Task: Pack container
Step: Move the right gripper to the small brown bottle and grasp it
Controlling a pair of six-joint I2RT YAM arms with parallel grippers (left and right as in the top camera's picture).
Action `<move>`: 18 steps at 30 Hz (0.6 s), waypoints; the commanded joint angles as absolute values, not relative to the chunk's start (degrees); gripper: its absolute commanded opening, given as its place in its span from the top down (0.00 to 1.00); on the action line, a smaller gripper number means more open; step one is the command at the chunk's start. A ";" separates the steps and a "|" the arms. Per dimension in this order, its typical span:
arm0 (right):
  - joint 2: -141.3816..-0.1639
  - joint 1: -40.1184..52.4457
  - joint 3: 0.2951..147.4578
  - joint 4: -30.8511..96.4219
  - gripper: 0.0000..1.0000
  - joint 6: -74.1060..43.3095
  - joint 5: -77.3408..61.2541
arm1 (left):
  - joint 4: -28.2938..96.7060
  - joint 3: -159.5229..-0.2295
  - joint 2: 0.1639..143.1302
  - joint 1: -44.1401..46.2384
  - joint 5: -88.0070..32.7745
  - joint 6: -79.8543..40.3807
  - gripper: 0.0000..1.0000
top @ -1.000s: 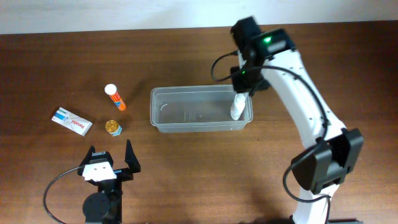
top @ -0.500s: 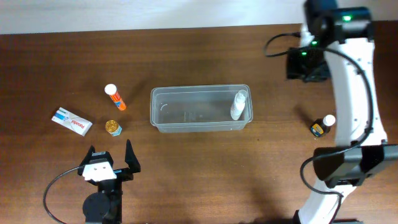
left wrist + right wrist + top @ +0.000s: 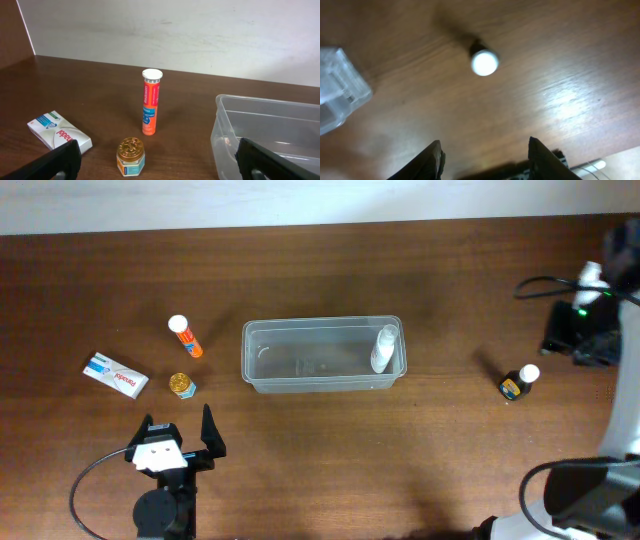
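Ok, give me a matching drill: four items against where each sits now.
1 white plastic bottle
2 orange tube with white cap
3 small dark bottle with white cap
4 flat white-and-blue box

A on the table, right of the clear plastic container
B lying flat, furthest left
C inside the container, right end
D upright, left of the container

Pairs: 1-C; 2-D; 3-A; 4-B

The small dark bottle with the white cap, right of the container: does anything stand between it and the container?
Nothing visible does. Only bare table lies between the dark bottle and the container. A white bottle is already inside the container's right end, so that corner is taken.
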State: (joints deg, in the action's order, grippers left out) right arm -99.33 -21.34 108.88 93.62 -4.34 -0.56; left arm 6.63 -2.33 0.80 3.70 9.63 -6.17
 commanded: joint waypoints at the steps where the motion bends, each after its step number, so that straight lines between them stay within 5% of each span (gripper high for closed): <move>1: -98.94 -23.35 104.47 90.76 0.53 -3.16 -2.02 | 6.48 -1.76 0.34 3.42 9.65 -5.26 0.01; 18: -99.35 -23.64 82.94 66.26 0.52 -0.64 -4.78 | 6.48 -1.76 0.34 3.42 9.65 -5.26 0.01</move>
State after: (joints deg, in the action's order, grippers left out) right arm -99.07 -23.55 84.66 67.44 -1.06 -3.99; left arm 6.61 -2.33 0.80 3.70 9.63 -6.17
